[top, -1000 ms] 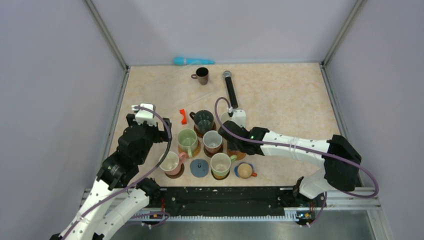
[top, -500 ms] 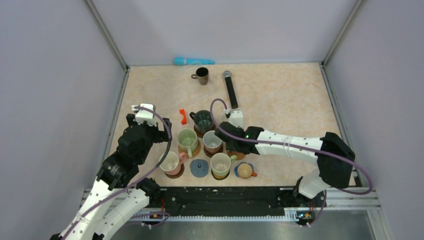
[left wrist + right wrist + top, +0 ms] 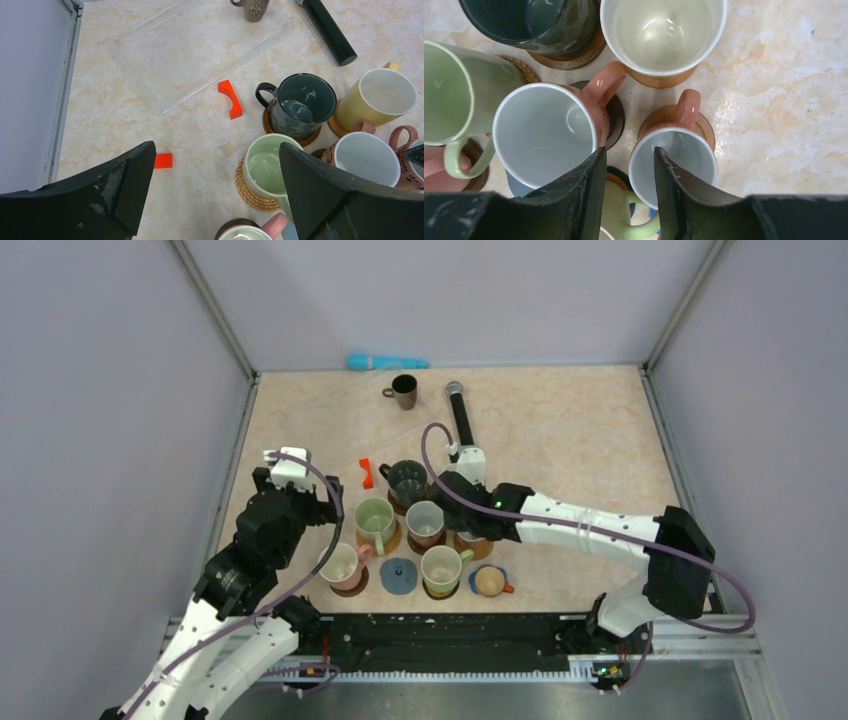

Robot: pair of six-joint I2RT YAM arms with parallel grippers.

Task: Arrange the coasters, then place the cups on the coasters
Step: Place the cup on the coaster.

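Several cups stand close together on coasters: dark green [image 3: 407, 480], pale green [image 3: 375, 520], pink-brown with a white inside [image 3: 425, 523], pink [image 3: 340, 565], cream [image 3: 440, 568] and a small orange one [image 3: 489, 582]. One grey-blue coaster [image 3: 399, 575] lies bare. A brown cup [image 3: 404, 390] stands alone at the back. My right gripper [image 3: 630, 155] is open and straddles the rim of a small pink-brown cup [image 3: 674, 160], which rests on a wooden coaster [image 3: 704, 125]; one finger is inside it, one outside. My left gripper [image 3: 217, 150] hangs wide open and holds nothing, left of the pale green cup [image 3: 267, 167].
A black microphone [image 3: 461, 420] lies behind the cups, and a light-blue object [image 3: 385, 362] sits at the back wall. A red-orange piece [image 3: 230, 99], a small red block [image 3: 162, 160] and a clear flat tray [image 3: 150, 60] lie to the left. Walls close in both sides.
My right gripper's jaws have gone from shut to open, letting go of the small pink-brown cup, and its wrist has shifted slightly toward the back. The left arm has not moved.
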